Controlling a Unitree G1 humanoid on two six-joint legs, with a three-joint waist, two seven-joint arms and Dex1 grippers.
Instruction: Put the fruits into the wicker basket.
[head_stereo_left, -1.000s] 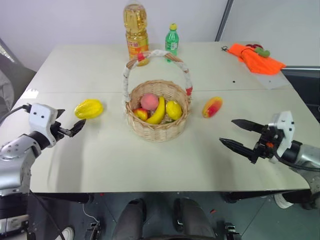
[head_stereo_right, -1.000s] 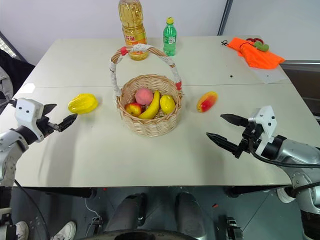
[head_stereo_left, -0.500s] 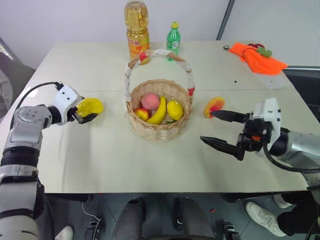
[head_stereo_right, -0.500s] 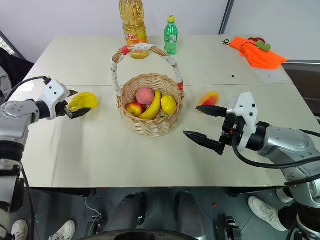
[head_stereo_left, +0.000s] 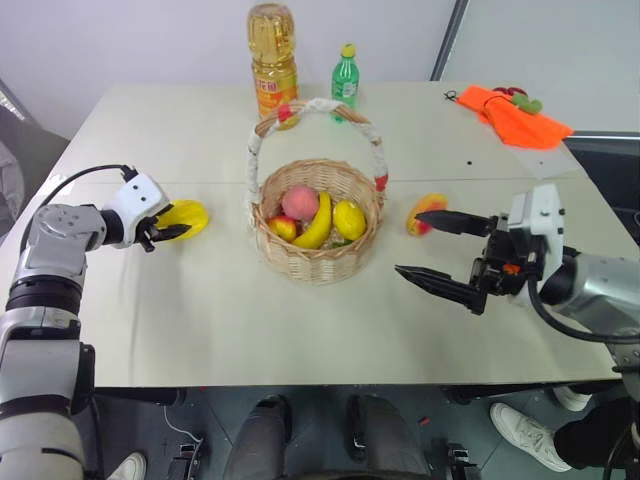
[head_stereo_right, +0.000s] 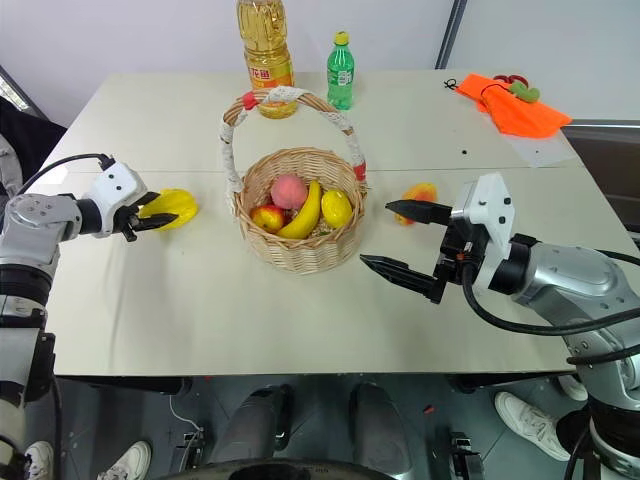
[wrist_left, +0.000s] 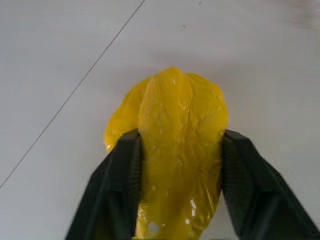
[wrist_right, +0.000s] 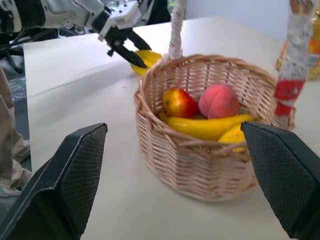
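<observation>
A: Left claw (wrist_left: 172, 192) clamping the ridged yellow fruit (wrist_left: 172, 150) from both sides, low on the worktop (head_stereo_left: 200, 320), left of the wicker basket (head_stereo_left: 318, 225). Presumably gripping the flanks for a lift over the rim.

B: Right claw (head_stereo_right: 397, 239) gaping wide, holding nothing, hovering beside the basket. Mango (head_stereo_left: 430, 213) lying just behind its upper finger, right of the basket, likely lining up.

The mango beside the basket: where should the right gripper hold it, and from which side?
Grip the mango across its narrow middle, coming from the robot's side: it lies flat on the table, long axis slanting, clear of the wicker basket. The open right gripper is near.
</observation>
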